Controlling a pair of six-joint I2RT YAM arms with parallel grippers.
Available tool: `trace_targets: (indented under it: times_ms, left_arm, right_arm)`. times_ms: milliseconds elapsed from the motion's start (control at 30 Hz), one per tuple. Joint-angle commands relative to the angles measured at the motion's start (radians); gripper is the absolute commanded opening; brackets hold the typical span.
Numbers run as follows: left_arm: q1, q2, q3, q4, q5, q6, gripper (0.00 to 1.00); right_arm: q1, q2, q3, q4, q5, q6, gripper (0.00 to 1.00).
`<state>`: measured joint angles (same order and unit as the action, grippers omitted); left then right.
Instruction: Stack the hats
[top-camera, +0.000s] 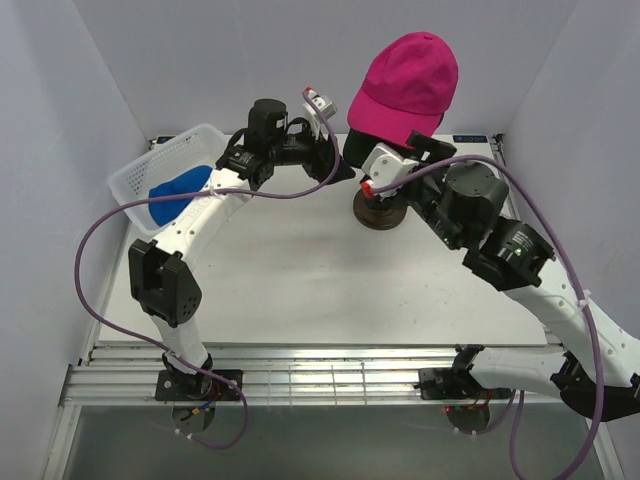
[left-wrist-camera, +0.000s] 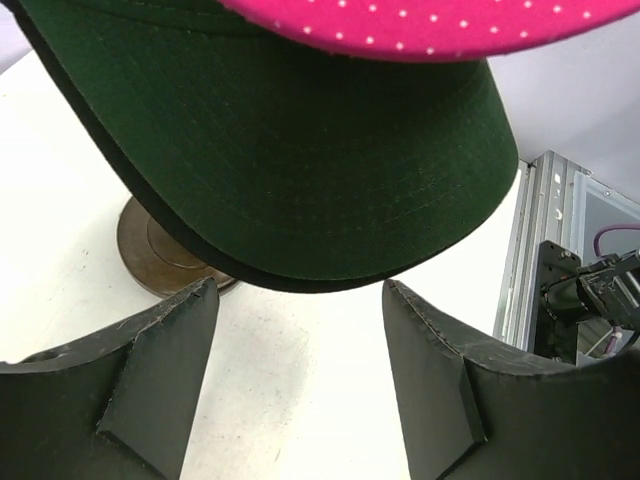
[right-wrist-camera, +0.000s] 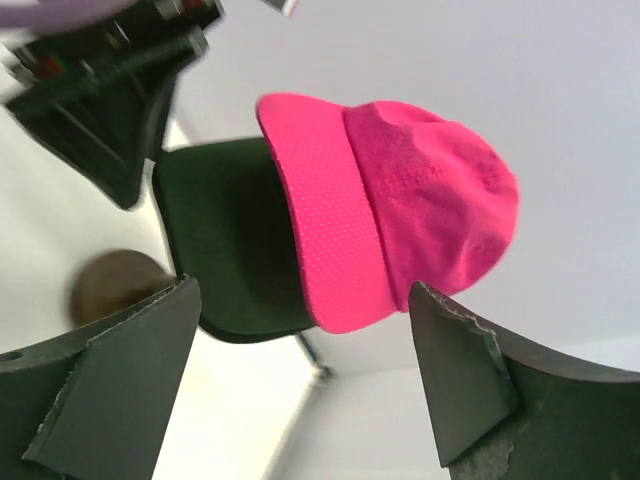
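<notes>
Left tool near green brim, blue cap in basket.

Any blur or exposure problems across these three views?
Top external: even light, soft shadows, no glare; the plain magenta fabric cap is sharp. Left wrist: crisp; the dark green cap brim is in shadow, but its stitching is readable. Right wrist: softest; the dark round stand is smeared, though the cap stays fairly sharp.

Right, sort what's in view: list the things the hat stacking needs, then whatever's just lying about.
For the job: magenta cap; dark green cap under it; blue cap.
Lying about: white basket holding the blue cap; round stand.
</notes>
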<state>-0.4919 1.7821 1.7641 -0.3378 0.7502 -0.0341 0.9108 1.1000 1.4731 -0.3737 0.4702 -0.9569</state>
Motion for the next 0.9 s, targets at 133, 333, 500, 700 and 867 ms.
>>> trace_targets:
  times_ms: [133,333,500,700,867]
  left_arm:
    - [0.007,-0.061,0.015,-0.007,0.0,0.005,0.76]
    - [0.007,-0.073,-0.008,-0.007,0.003,0.011,0.76]
    - [0.006,-0.092,-0.028,-0.004,0.003,0.014,0.76]
    - [0.006,-0.101,-0.043,0.016,0.015,-0.012,0.76]
    - [0.007,-0.081,-0.002,0.014,0.023,-0.026,0.75]
  right_arm:
    - [-0.187,0.049,0.258,-0.31,-0.388,0.622,0.88]
    - [-0.474,0.058,0.309,-0.298,-0.663,1.25,0.85]
    - [-0.731,-0.021,-0.013,0.011,-0.97,1.696,0.73]
    - [-0.852,-0.126,-0.286,0.51,-1.081,1.93,0.69]
    - [-0.854,-0.137,-0.364,0.528,-1.088,1.917,0.7]
